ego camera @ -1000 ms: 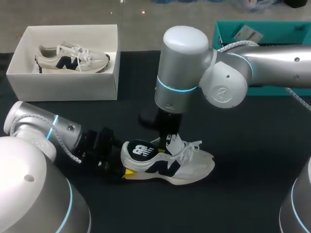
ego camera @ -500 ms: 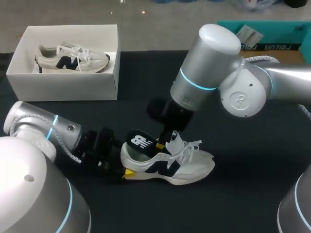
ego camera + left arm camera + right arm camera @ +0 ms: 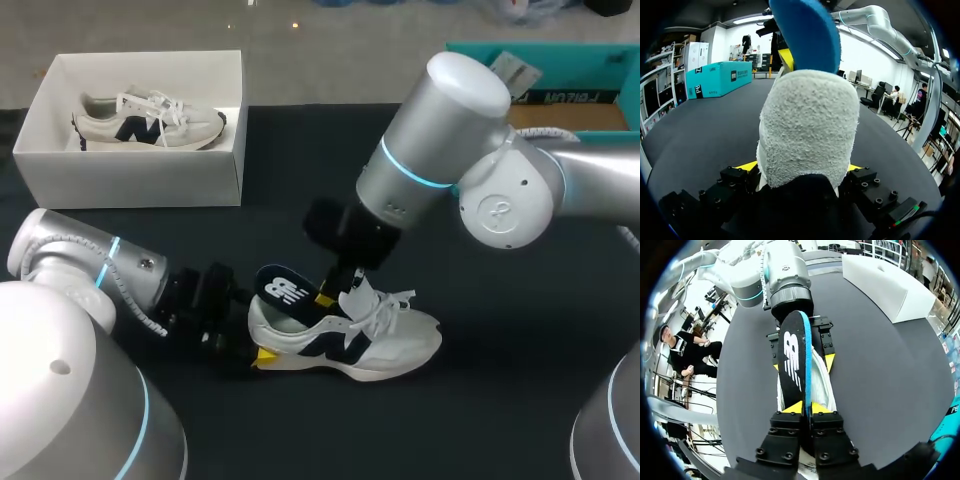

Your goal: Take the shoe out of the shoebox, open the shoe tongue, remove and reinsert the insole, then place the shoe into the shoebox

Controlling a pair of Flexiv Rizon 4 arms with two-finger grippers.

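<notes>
Shoe: stands on the black table, toe toward 3 o'clock.
Left gripper: clamps the shoe's heel from 9 o'clock.
Insole: dark, its heel end sticks out of the shoe toward 10 o'clock.
Right gripper: both tips pinch the insole.
Shoebox: white, at 10 o'clock from the shoe, with a second shoe inside.

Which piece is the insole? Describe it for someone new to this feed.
On the black table, find the white-and-navy sneaker lying outside the white shoebox. Rising from its heel opening, pinched in the right claw, is the thin dark insole; only it has a white logo and a blue underside.
</notes>
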